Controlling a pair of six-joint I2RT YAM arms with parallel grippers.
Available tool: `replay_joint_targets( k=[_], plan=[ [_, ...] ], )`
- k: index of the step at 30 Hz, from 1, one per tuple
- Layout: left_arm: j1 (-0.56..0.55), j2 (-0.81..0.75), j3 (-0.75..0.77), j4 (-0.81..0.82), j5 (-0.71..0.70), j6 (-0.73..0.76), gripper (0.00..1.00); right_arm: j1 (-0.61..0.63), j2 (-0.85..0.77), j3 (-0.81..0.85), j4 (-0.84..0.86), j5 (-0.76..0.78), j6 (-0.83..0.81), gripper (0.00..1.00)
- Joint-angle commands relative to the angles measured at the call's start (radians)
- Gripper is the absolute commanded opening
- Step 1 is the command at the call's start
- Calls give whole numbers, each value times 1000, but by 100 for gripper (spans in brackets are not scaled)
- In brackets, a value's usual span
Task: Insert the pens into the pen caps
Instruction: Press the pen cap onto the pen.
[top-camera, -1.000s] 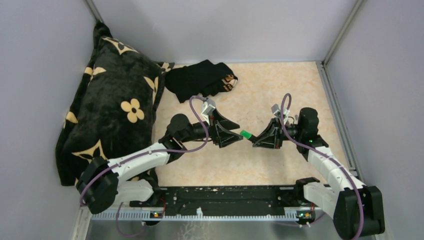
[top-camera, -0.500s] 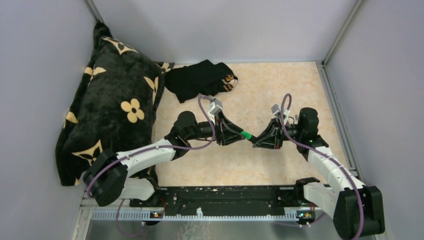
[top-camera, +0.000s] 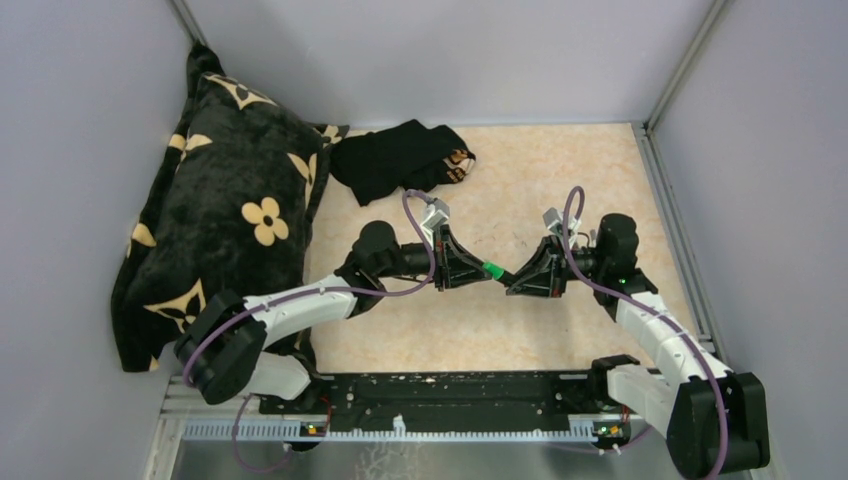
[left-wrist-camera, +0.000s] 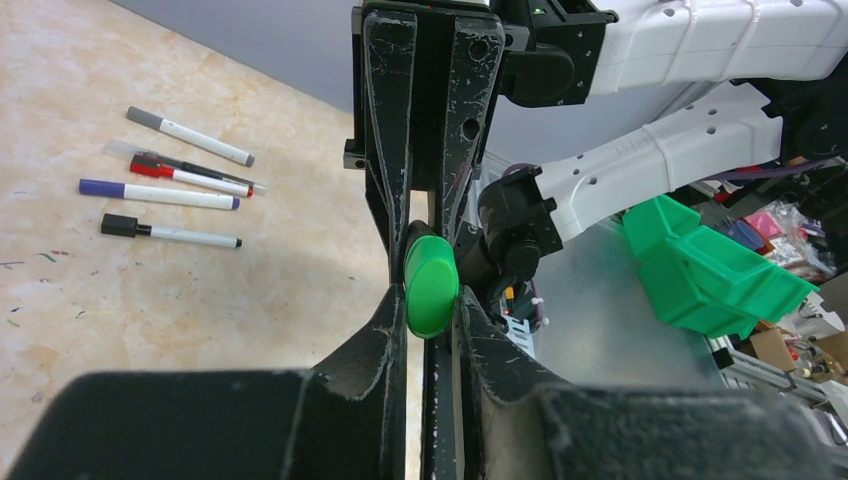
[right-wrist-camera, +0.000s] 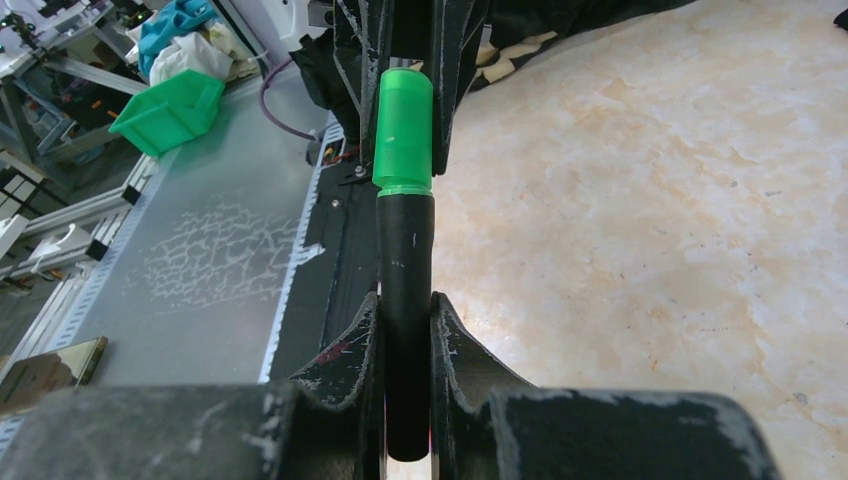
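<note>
Pinching the green cap (left-wrist-camera: 431, 285) with the left gripper (top-camera: 482, 267) — squeezing the black marker (right-wrist-camera: 405, 300), just behind the cap, with the right gripper (top-camera: 512, 278). Sitting snug on the marker's tip. Well apart from the cap: four thin pens (left-wrist-camera: 170, 195).

Robot lab, walled bench (top-camera: 560, 170), parts bins (left-wrist-camera: 715, 265)

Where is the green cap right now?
The green cap is held above the middle of the table, on the end of the black marker in the right gripper, with the left gripper pinching it.
</note>
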Motion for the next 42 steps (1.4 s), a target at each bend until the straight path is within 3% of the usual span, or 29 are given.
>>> replay_joint_targets(
  k=[1,5,7,16,42],
  plan=[
    [-1,13,20,63,49,-32,18,-9,-12,45,21,1,-23,0],
    [-3,20,14,66,57,-41,6,-9,-12,46,21,5,-22,0],
    [-7,22,12,70,57,-45,6,-9,-12,45,20,6,-23,0],
    [-8,2,-7,131,38,-73,40,-9,-11,45,19,8,-23,0],
    [-20,52,44,176,15,-77,39,-9,-3,44,19,9,-22,0]
  ],
)
